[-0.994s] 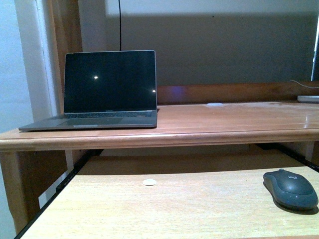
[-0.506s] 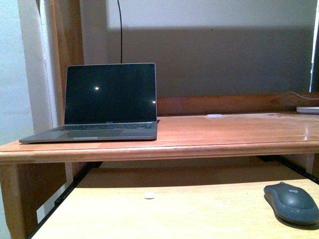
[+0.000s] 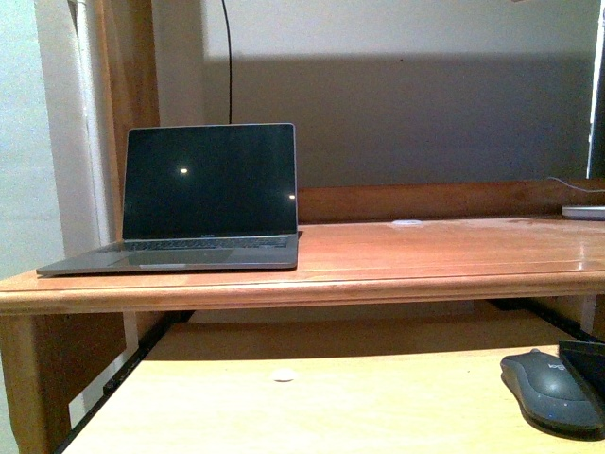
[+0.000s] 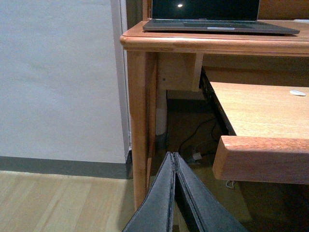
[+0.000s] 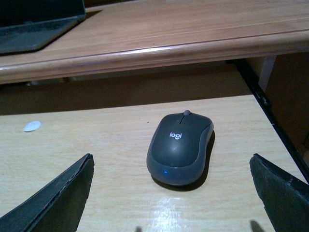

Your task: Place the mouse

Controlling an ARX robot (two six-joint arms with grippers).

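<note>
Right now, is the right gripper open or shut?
Open: the right gripper has its fingers wide apart, flanking the mouse without touching it.

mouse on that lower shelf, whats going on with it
The right gripper is open and aimed at the mouse, which lies untouched on the lower shelf, ahead of the spread fingers. The left gripper is shut, low beside the desk leg, holding nothing. An open laptop with a dark screen sits on the desk top above. Nothing has been picked up yet.
</note>
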